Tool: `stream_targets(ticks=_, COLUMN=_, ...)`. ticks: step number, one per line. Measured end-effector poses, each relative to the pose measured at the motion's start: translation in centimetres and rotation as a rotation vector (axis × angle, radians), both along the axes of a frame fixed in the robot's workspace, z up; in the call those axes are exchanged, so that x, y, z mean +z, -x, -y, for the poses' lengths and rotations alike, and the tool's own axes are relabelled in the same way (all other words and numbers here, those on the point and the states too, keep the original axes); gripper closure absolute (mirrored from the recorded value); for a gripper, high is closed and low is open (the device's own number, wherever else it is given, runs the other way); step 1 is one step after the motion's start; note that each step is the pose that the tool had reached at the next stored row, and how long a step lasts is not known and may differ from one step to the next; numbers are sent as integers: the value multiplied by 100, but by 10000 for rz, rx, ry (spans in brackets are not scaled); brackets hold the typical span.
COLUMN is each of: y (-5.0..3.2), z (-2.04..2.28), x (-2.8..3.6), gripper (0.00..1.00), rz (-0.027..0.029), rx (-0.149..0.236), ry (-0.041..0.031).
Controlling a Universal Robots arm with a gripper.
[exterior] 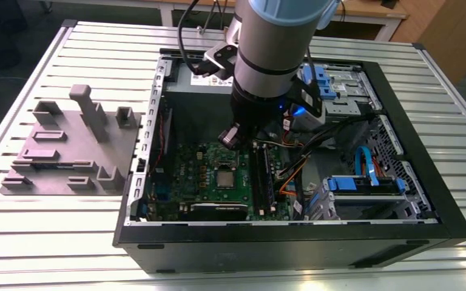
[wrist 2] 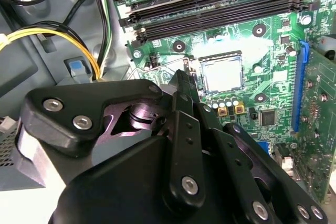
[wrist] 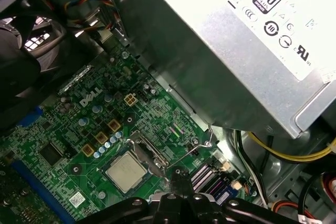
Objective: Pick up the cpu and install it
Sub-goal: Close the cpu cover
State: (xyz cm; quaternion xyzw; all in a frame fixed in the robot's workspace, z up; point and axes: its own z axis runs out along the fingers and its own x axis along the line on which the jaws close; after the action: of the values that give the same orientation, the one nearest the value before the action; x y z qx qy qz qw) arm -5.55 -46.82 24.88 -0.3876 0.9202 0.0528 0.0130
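The cpu (exterior: 227, 179) is a small silvery square lying flat in its socket on the green motherboard (exterior: 189, 176) inside the open computer case (exterior: 298, 242). In both wrist views it rests in the socket frame, cpu (wrist 2: 221, 74) and cpu (wrist: 126, 173). My gripper (exterior: 231, 139) hangs above the board, a short way from the chip toward the case's back. Its black fingertips (wrist 2: 182, 80) are drawn together with nothing between them. The gripper (wrist: 178, 178) ends close to the thin wire socket lever (wrist: 197, 148), beside the cpu and not touching it.
A grey stepped plastic block (exterior: 71, 145) stands on the slatted table at the exterior view's left. A big grey box with a white label (wrist: 236, 40) looms over the board. Memory slots (wrist 2: 210, 3), yellow cables (wrist 2: 52, 32) and blue-tabbed drive cages (exterior: 363, 182) crowd the case.
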Motion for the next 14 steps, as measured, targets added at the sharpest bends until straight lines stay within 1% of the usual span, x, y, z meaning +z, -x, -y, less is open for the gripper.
stream_targets(ticks=14, y=1, z=49, x=-1, gripper=90, rz=0, rx=-1, ry=0)
